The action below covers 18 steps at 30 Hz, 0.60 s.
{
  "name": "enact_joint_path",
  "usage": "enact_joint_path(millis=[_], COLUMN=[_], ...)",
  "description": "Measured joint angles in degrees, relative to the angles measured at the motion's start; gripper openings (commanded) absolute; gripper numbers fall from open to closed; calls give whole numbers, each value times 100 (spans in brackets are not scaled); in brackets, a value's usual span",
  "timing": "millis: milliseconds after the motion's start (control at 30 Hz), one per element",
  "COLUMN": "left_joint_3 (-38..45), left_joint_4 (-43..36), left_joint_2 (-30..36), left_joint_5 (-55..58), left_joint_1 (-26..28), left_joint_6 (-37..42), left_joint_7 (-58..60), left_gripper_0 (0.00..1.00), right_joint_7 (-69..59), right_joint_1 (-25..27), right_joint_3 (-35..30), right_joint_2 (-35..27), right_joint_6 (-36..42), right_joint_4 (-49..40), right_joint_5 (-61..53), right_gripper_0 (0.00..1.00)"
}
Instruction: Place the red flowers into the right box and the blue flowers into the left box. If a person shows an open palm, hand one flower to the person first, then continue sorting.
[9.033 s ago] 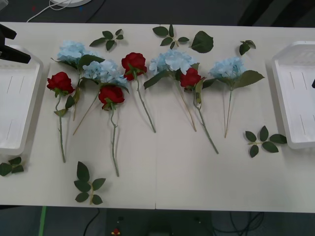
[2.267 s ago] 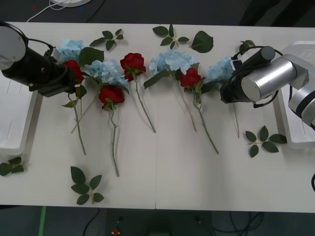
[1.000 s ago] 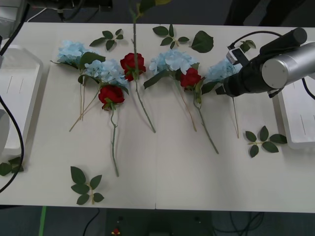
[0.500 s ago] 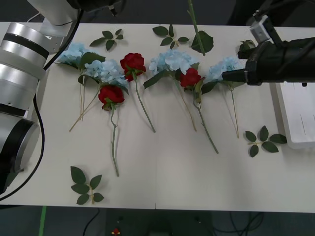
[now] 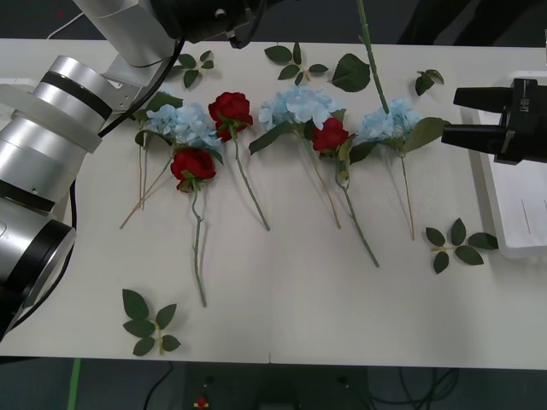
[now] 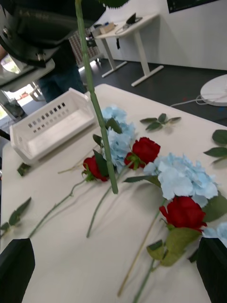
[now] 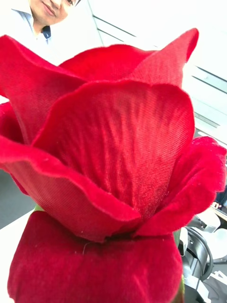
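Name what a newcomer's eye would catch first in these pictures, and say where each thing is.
A huge red rose bloom sits right before the left wrist camera, its long green stem hanging above the table's far side. Below it, a row of red roses and pale-blue hydrangeas lies across the white table. The right gripper hovers open beside the rightmost hydrangea.

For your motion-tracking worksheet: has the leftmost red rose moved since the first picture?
Yes. The rose left the table; its stem now hangs by the rightmost blue flower.
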Motion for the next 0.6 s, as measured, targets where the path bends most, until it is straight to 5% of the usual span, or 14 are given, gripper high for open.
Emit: enact_joint_path(millis=[600], left_joint_3=[0], left_joint_4=[0], left_joint_2=[-1], left_joint_5=[4], left_joint_1=[0], left_joint_6=[0], left_joint_7=[0], left_gripper_0=[0], right_joint_7=[0], right_joint_1=[-602], right_joint_3=[-6], right_joint_2=[1721], right_joint_6=[-603], right_joint_4=[1], right_joint_5=[410], right_gripper_0=[100])
